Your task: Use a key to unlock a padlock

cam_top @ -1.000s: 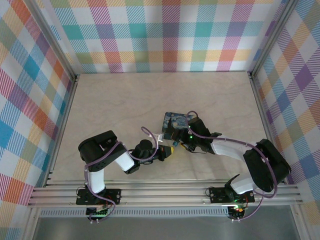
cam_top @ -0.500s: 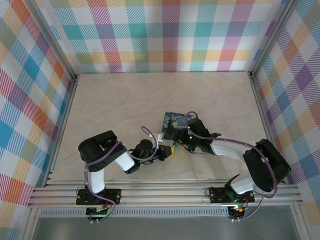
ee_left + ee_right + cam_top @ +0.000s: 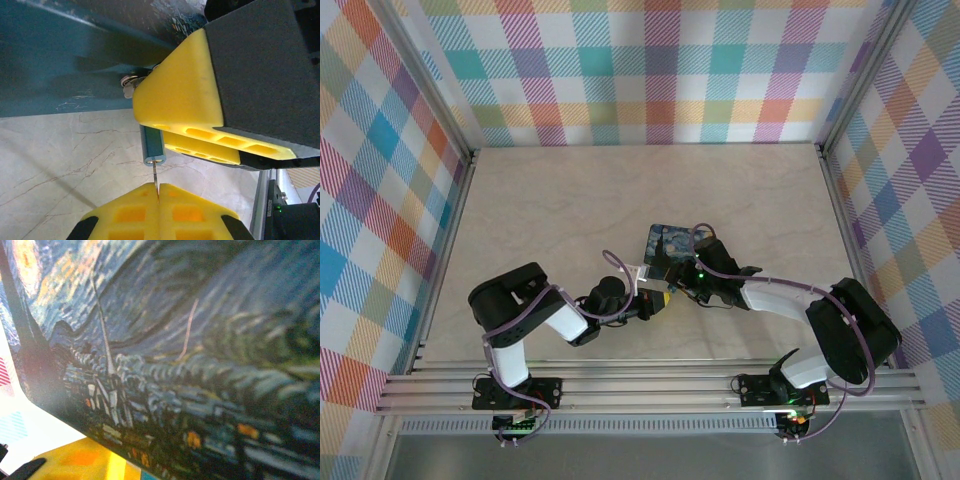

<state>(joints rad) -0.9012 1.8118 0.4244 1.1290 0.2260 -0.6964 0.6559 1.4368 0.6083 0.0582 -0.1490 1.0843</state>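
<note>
In the left wrist view the padlock point(image 3: 151, 145), a small blue body with a silvery shackle point(image 3: 130, 82), sits between the two yellow fingers of my right gripper point(image 3: 150, 129), which are closed on it. Its keyhole end faces my left gripper point(image 3: 157, 186). That gripper is shut on the thin grey key point(image 3: 156, 175), whose blade reaches up into the keyhole. From above, both grippers, left point(image 3: 658, 303) and right point(image 3: 676, 290), meet just in front of the tin.
A dark-blue tin with a starry-night painting point(image 3: 670, 244) lies right behind the grippers, and its side wall point(image 3: 60, 55) stands close to the padlock. The painted lid point(image 3: 200, 340) is very near the right wrist. Plaid walls enclose the pale table point(image 3: 560, 200).
The left arm's elbow has drifted slightly left and its gripper has edged toward the right one. The tin has not moved.
</note>
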